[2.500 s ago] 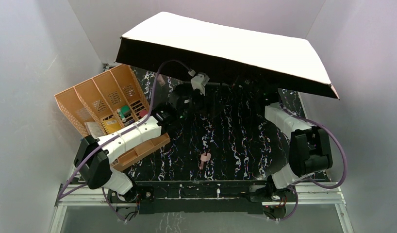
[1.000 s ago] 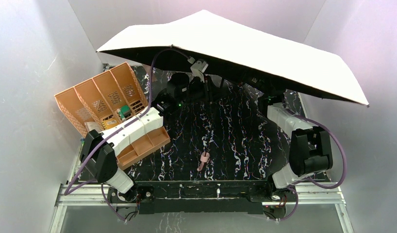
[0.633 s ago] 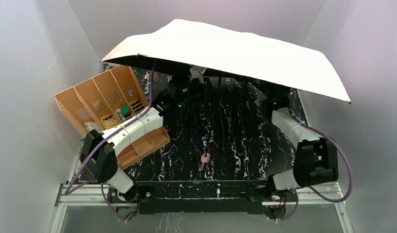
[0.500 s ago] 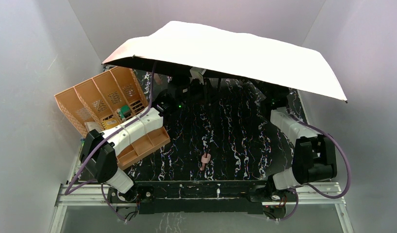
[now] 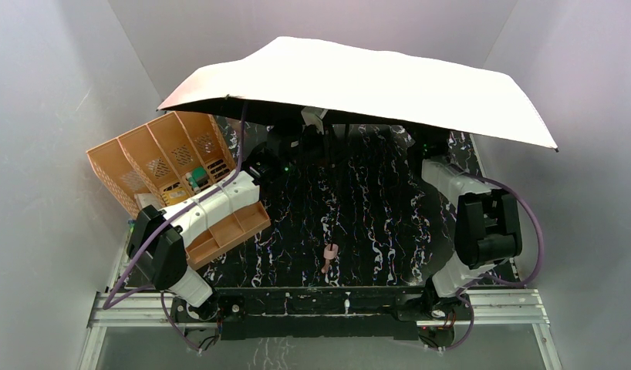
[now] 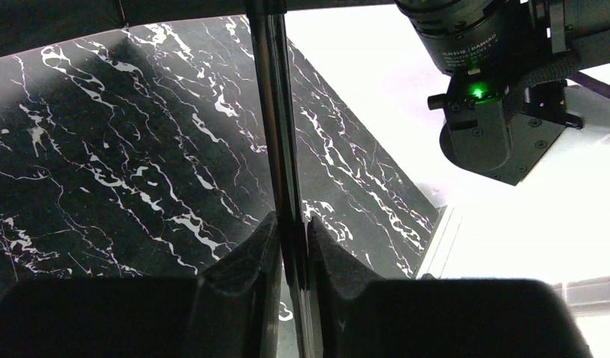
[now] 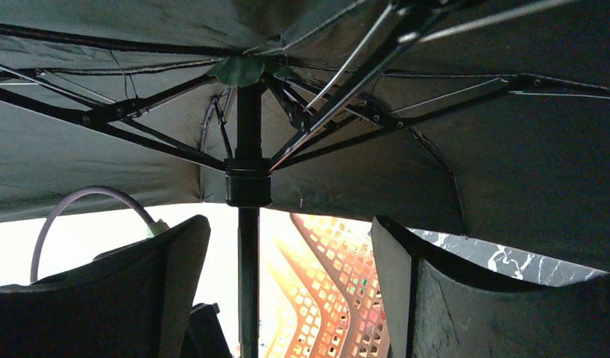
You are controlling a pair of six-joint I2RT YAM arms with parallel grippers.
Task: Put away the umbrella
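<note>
Umbrella (image 5: 359,81) is wide open, with its pale canopy spread over the back of the black marbled table (image 5: 374,220) and its pink handle (image 5: 328,253) down near the front middle. Left gripper (image 6: 291,231) is pinched tight on the thin metal shaft (image 6: 276,112). Right gripper (image 7: 287,227) is up under the dark underside, jaws wide apart either side of the shaft below the runner (image 7: 248,183), holding nothing. Orange organiser (image 5: 166,158) sits off to the left.

Black marbled table (image 5: 382,223) bearing orange organizer (image 5: 154,158)
</note>
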